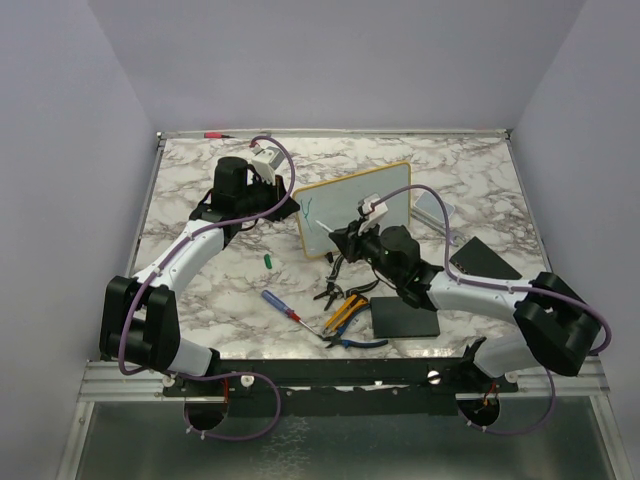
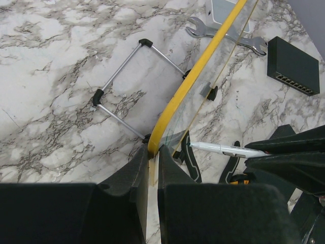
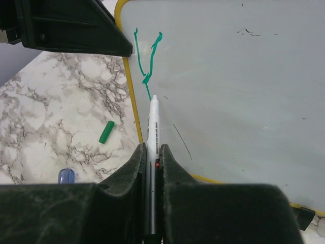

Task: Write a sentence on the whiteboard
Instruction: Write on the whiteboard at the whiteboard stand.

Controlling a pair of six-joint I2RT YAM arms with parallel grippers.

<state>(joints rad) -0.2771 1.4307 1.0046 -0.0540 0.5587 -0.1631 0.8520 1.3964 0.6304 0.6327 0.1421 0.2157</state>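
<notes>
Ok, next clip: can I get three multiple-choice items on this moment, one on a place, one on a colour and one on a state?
1. Where is the green cap?
A. on the marble table, beside the whiteboard
B. lying on the board's white surface
C. held between two fingers

2. What colour are the marks near the whiteboard's corner?
A. red
B. black
C. teal-green

3. What state is the right gripper in?
A. open and empty
B. shut on the marker
C. shut on the cap

Answers:
1 A: the right wrist view shows the cap on the marble, just outside the yellow frame.
2 C: the strokes above the marker's tip are teal-green.
3 B: both fingers press on the marker's barrel, with its tip at the board.
</notes>
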